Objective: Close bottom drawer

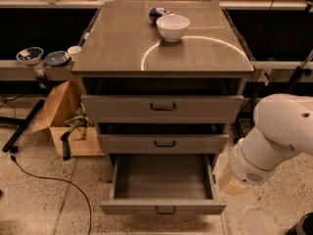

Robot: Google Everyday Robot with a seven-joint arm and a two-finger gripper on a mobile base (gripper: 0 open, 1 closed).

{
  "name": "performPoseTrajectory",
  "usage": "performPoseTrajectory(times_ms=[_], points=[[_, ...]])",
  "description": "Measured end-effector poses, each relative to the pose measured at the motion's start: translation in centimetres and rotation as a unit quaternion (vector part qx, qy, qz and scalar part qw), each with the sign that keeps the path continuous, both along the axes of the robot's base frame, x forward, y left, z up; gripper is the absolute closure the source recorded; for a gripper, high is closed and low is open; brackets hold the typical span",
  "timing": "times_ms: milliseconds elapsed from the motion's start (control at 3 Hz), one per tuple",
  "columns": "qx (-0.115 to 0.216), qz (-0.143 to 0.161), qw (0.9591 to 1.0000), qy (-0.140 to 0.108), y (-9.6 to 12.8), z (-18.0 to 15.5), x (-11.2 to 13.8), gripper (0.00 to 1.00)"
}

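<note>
Bottom drawer (164, 182) sits pulled well out, its front facing us, ready for a push. Hand (233, 183) hangs just right of it, probably lining up. I cannot tell whether it is open or closed.

The bottom drawer (164, 182) stands pulled well out, level and square to the cabinet. Its flat grey-beige front carries a small dark handle (165, 210), and its plain grey box is open. The gripper is in view, at the tip of the white arm (279, 136) at right.

White arm (279, 131), tan gripper (231, 183) at tip
</note>
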State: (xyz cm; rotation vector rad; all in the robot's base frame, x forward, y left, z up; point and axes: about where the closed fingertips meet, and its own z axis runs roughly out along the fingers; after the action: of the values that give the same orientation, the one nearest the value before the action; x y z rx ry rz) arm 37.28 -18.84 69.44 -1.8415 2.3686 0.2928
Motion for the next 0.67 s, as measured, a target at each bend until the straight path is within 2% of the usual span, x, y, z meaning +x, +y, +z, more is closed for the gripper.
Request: performPoseTrajectory(times_ms=[667], points=[[0.004, -0.049, 0.9981, 0.038, -0.5, -5.4, -0.7, 1.0]])
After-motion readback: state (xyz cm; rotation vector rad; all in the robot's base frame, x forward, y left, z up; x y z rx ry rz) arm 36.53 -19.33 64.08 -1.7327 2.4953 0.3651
